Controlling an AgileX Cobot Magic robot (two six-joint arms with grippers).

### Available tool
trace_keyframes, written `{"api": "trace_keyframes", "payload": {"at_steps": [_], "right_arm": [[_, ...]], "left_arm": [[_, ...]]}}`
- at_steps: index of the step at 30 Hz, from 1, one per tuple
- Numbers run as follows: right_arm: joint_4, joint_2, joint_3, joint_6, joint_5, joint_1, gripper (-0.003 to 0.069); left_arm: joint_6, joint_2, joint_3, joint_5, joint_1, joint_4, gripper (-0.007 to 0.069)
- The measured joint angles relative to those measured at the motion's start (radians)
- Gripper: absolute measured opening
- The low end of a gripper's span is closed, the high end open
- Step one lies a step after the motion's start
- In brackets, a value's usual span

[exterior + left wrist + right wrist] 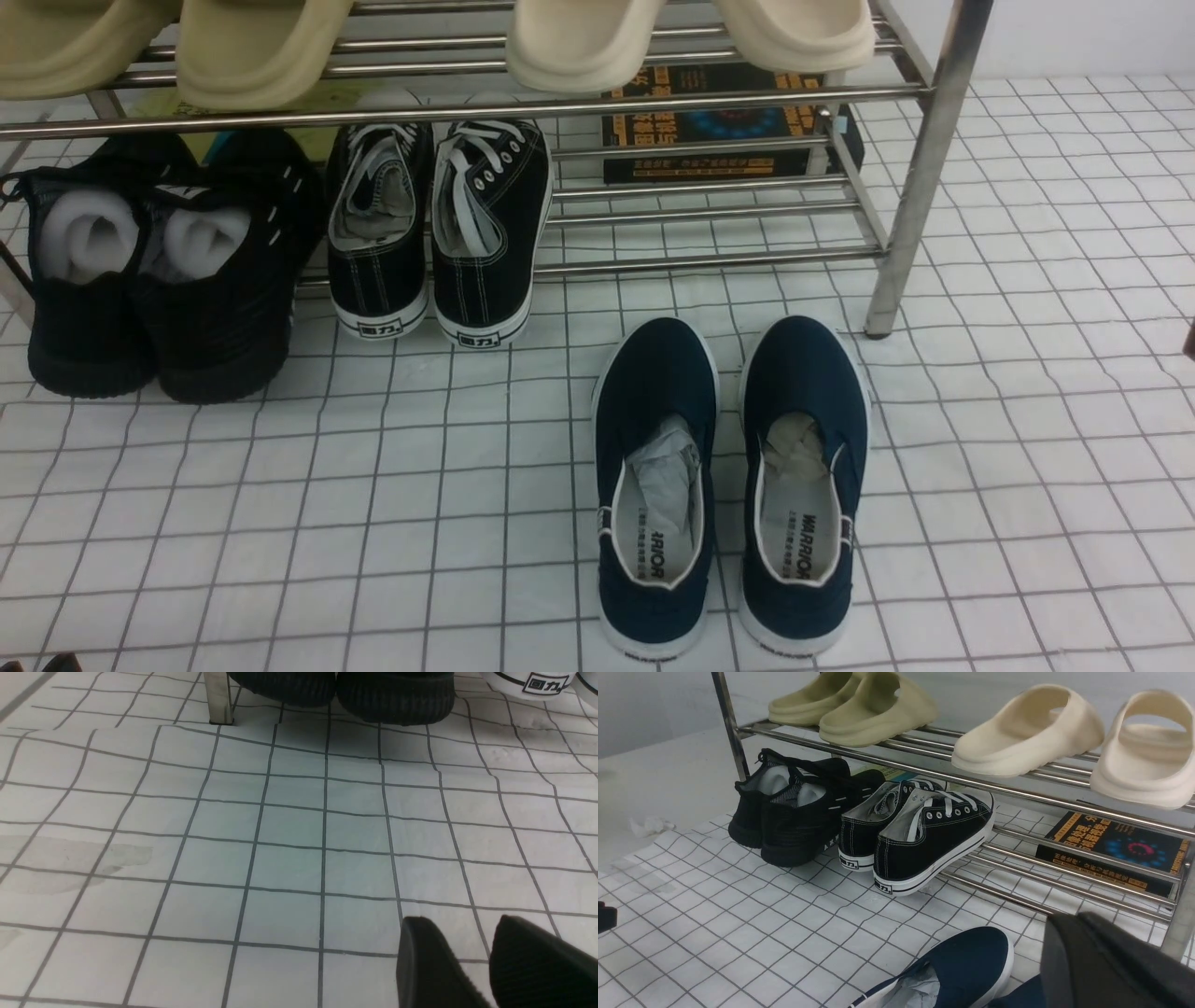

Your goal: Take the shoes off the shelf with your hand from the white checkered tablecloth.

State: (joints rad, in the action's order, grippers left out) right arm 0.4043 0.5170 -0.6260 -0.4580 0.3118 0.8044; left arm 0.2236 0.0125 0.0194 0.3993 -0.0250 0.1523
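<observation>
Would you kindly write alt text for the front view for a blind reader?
Navy slip-on shoes stand side by side on the white checkered tablecloth, before a metal shelf. Black sneakers, all-black shoes and a book sit under its top tier, which carries pale slides.

Navy slip-on shoes [803,383] with white soles, paper-stuffed, stand side by side, toes toward twelve o'clock, on the white checkered tablecloth [280,523], at six o'clock from the metal shelf [920,187].
</observation>
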Motion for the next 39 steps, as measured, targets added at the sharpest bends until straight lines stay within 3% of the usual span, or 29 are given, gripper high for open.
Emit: {"api": "trace_keyframes", "payload": {"at_steps": [18,24,30,33,39], "right_arm": [[0.028,0.0,0.0,0.0,0.0,0.0,0.0011],[-0.065,-0.039,0.094,0.001,-0.1,-0.014,0.0015],[-0.174,-0.183,0.286,0.146,-0.232,-0.189,0.0022],[-0.196,-0.279,0.392,0.243,-0.231,-0.323,0.0026],[-0.307,-0.477,0.562,0.319,-0.111,-0.536,0.0031]], "left_arm": [[0.0,0.0,0.0,0.0,0.0,0.0,0.0241],[0.0,0.0,0.0,0.0,0.0,0.0,0.0241],[0.0,0.0,0.0,0.0,0.0,0.0,0.0241],[0.0,0.0,0.0,0.0,0.0,0.0,0.0241],[0.0,0.0,0.0,0.0,0.0,0.0,0.0241]]}}
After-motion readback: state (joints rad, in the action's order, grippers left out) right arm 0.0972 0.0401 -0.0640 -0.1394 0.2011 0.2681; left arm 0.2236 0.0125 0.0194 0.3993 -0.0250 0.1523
